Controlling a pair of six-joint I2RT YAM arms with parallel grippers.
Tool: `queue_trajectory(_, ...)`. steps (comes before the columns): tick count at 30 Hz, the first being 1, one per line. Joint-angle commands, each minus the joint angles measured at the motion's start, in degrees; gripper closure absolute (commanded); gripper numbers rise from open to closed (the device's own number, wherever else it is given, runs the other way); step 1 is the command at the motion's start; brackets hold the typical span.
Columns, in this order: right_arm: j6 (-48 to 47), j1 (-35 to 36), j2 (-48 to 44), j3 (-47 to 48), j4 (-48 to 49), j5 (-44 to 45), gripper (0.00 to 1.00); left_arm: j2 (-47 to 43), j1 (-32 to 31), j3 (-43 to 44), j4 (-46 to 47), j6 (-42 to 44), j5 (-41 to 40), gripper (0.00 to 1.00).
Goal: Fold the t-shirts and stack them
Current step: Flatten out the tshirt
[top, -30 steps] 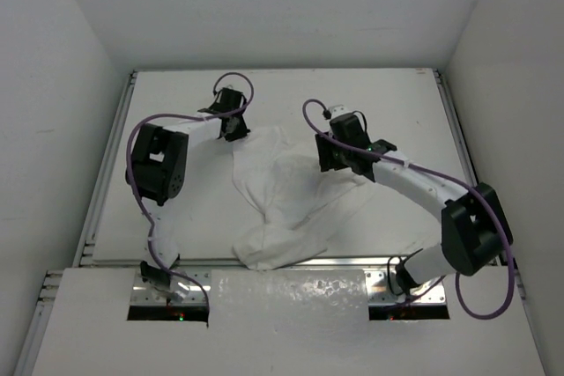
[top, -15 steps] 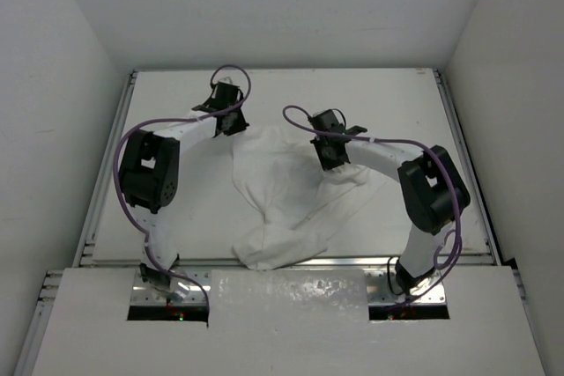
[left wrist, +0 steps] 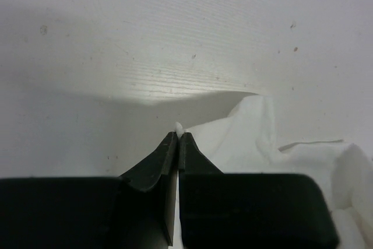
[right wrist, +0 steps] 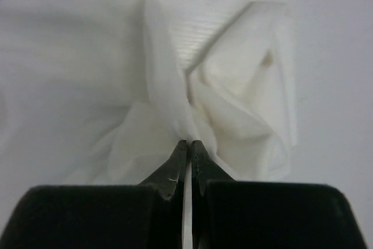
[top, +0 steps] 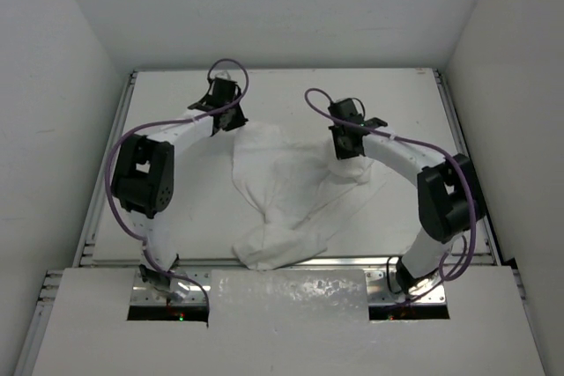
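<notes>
White t-shirt [top: 291, 191] lies crumpled mid-table [top: 176, 209], stretched between both arms, with a bunched tail trailing toward the near edge. Left gripper [left wrist: 178, 135] is clamped tight on the shirt's far-left corner, a sliver of fabric showing at the tips. Right gripper [right wrist: 190, 143] is pinched on a gathered fold at the far-right part.

We see the white t-shirt [top: 282, 195] bunched between our left gripper [top: 233, 121] and right gripper [top: 347, 152], each touching a far corner, the rest trailing nearward from the fingers.
</notes>
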Motion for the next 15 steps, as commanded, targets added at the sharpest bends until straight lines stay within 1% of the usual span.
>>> queue_trajectory(1, 1.94, -5.86, -5.07, 1.89, -0.78, 3.24, 1.0, -5.91, 0.52, 0.89, 1.82, 0.34, -1.39, 1.0)
queue_trajectory(3, 1.33, -6.05, -6.99, 5.3, -2.45, 6.57, 1.0, -8.89, 1.22, 2.02, 2.08, 0.16, -1.39, 1.0)
queue_trajectory(5, 1.24, -6.23, -8.32, 8.82, -3.68, 8.07, 1.0, -12.31, 1.57, 3.34, 2.0, 0.86, -1.3, 1.0)
queue_trajectory(6, 1.15, -6.92, -9.46, 9.97, -4.82, 8.43, 1.0, -13.2, 1.58, 5.7, 1.56, 1.21, -1.3, 1.0)
queue_trajectory(11, -0.87, -10.44, -13.95, 15.5, -6.32, 7.55, 1.0, -16.98, 1.58, 15.54, -2.57, 3.93, 0.81, 1.0)
queue_trajectory(12, -1.48, -10.88, -14.3, 16.65, -6.85, 7.47, 1.0, -17.42, 1.58, 15.56, -2.57, 3.94, 1.33, 1.0)
queue_trajectory(13, -2.19, -11.23, -15.08, 17.79, -7.11, 6.94, 1.0, -18.21, 1.58, 18.17, -3.01, 4.98, 2.64, 1.0)
queue_trajectory(15, -3.6, -11.41, -17.02, 18.86, -5.98, 5.8, 1.0, -19.71, 1.58, 20.13, -2.23, 6.74, 3.79, 1.0)
